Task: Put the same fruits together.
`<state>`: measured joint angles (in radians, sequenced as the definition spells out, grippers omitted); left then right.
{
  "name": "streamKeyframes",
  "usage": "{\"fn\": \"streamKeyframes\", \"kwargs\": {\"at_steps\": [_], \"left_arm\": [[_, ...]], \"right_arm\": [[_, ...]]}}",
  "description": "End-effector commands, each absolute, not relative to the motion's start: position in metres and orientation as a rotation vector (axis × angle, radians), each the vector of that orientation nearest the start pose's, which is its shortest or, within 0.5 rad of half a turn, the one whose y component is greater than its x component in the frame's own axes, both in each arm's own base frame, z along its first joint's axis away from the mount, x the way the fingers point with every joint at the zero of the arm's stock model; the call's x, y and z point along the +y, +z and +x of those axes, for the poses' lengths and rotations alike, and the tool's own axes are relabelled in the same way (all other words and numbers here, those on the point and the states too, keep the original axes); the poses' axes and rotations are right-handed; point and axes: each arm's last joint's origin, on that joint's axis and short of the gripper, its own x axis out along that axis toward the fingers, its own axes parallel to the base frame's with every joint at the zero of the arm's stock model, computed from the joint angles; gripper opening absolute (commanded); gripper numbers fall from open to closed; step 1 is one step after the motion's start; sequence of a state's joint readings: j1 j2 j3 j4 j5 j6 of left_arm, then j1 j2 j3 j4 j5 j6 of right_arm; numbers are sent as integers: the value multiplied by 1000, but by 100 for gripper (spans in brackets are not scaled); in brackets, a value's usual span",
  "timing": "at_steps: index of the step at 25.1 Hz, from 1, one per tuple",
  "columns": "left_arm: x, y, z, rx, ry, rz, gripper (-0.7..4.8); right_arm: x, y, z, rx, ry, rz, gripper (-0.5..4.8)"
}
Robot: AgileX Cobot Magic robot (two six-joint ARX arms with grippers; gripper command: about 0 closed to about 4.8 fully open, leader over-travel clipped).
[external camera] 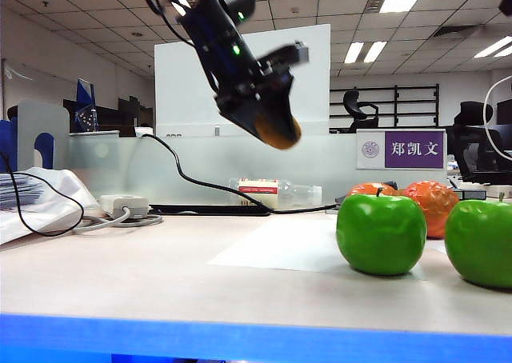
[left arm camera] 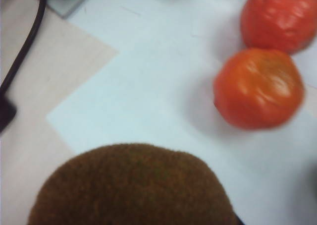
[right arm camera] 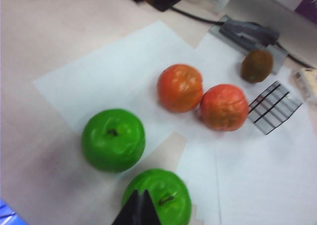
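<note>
Carrying one kiwi (external camera: pixel 278 131) high above the table (external camera: pixel 160 275), the left gripper (external camera: pixel 268 111) is clamped on the fruit; in the left wrist view that same fuzzy brown kiwi fills the near edge, with the two orange-red fruits (left arm camera: pixel 259 87) lying on the white paper (left arm camera: pixel 148 86) below. The second kiwi (right arm camera: pixel 256 65) rests on the far side of the paper, beside a grey holder (right arm camera: pixel 245 31) and a black cable (right arm camera: pixel 198 17). Both green apples (right arm camera: pixel 113 140) sit close together, and the two orange-red fruits touch or nearly touch, so those pairs appear complete.

Recommended procedure for the step in hand:
1. Move the held kiwi toward the resting kiwi, passing over, not through, the orange-red pair.
2. Lower until the fruit is just above the paper before releasing; an oval fruit dropped from height is likely to roll.
3. Set it down just beside the other kiwi, clear of the cable and the striped card (right arm camera: pixel 274 107).

The right gripper (right arm camera: pixel 138 210) hovers over the nearer apple; only a dark tip shows, and its jaws are shut.
</note>
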<state>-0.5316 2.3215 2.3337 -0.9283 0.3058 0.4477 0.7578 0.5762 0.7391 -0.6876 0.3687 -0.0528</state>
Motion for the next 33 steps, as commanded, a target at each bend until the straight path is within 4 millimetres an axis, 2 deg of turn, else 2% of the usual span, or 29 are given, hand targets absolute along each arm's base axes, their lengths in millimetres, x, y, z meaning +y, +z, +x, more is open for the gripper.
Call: {"fn": "streamKeyframes", "kwargs": {"at_steps": [1,8,15,21,27,33], "left_arm": [[-272,274,440,709,-991,495,-5],[-292,253,469,544,-1004,364,-5],[-305,244,485,373,-1053,231,-5],[-313,223,496,307,-1098,140,-5],[-318,205,500,280,-1166,123,-5],[-326,184,502,236,-1198,127,-5]], "right_arm": [[66,310,90,406,354,-294,-6],[58,327,89,390,331,-216,-6],[58,330,88,382,350,-176,-6],[58,346,89,228,338,-85,-6],[52,364,81,48,342,14,-6],[47,370,76,-16,339,48,-6]]}}
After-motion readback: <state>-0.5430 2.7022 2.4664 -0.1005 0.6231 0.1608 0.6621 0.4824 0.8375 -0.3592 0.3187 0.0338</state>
